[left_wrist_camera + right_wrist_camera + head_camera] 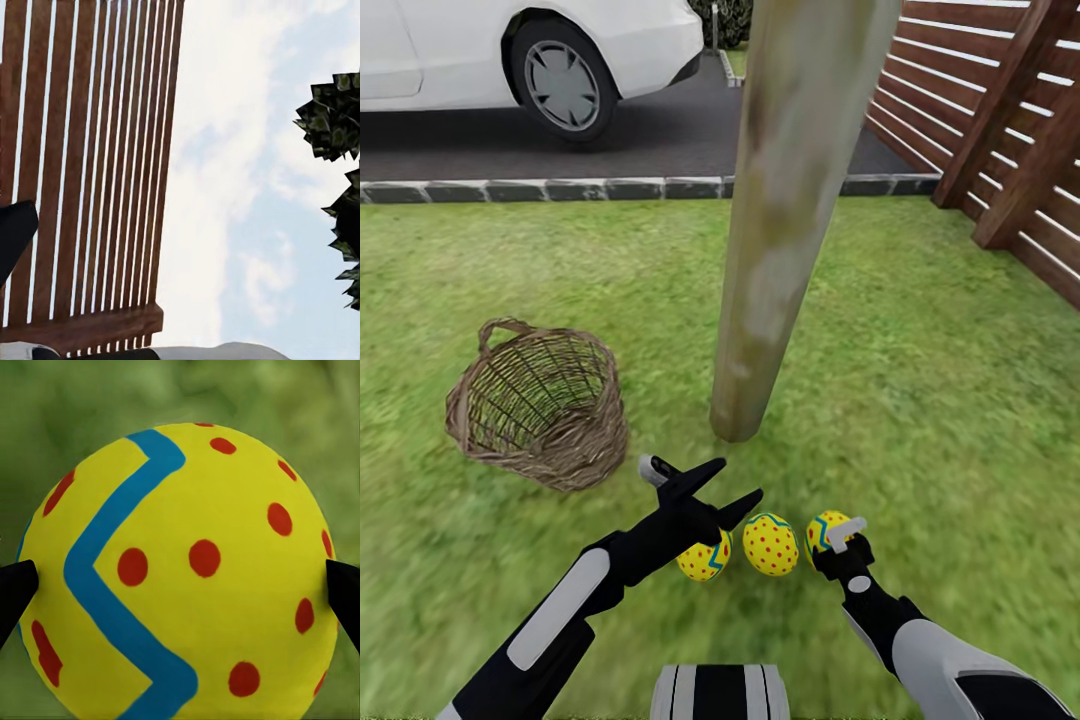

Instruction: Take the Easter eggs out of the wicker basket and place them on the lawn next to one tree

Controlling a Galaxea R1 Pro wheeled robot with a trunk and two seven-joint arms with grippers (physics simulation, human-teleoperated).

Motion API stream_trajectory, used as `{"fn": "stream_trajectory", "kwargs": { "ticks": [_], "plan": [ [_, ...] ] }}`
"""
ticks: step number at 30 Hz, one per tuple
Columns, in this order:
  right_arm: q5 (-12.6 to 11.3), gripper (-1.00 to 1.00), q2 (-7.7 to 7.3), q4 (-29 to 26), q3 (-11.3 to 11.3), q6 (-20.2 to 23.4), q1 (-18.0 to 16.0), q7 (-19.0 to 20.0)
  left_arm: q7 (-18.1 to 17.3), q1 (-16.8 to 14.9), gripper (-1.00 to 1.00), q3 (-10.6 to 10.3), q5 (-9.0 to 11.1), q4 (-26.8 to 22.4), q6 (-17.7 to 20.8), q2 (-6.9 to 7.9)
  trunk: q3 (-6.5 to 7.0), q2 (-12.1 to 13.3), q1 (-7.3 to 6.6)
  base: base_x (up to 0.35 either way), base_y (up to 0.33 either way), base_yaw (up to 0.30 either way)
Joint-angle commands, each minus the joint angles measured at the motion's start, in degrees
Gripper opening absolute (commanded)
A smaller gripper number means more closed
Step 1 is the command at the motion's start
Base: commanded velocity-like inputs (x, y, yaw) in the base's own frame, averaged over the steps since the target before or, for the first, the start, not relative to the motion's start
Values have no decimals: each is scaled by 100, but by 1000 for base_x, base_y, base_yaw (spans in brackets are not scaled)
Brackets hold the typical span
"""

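Nearly finished: three patterned Easter eggs sit on the lawn (920,340) at the near side of the tree (780,250) — the left egg (705,560), the middle egg (771,544), and the right egg (822,528). Left of the trunk, the wicker basket (540,405) lies tipped and looks empty. The right gripper (838,535) brackets the right egg, which fills its wrist view (187,570), apparently still gripped; letting go seems the only step left. The left gripper (705,490) hangs spread, holding nothing. No readable writing appears.

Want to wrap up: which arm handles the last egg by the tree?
Right. Its end effector is already around the third egg beside the trunk; the left end effector is open, empty.
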Motion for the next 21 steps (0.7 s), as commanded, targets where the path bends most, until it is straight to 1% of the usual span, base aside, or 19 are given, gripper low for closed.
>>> {"fn": "stream_trajectory", "kwargs": {
  "ticks": [1,2,7,11,15,21],
  "plan": [
    [27,-100,3,6,-6,-15,-1,-30,0,-4,100,-10,46,4,30,3,-26,-3,1,0,0,0],
    [27,-100,2,6,-7,-15,-2,-30,1,-4,100,-10,46,6,30,2,-48,-4,4,0,0,0],
    [27,-100,2,5,-7,-15,-4,-30,-21,-4,100,-10,50,27,21,8,-48,-4,4,0,0,0],
    [27,-100,6,5,-7,-15,0,-30,-19,-4,100,-10,71,30,3,110,-48,-4,4,2,-1,0],
    [27,-100,10,9,-7,-15,-3,-30,14,-4,100,-10,57,33,1,114,-48,-4,4,166,-152,0],
    [27,-100,8,10,-4,-15,-2,-30,-9,-4,100,-10,81,53,0,119,-48,-4,4,17,-16,0]
  ]
}}
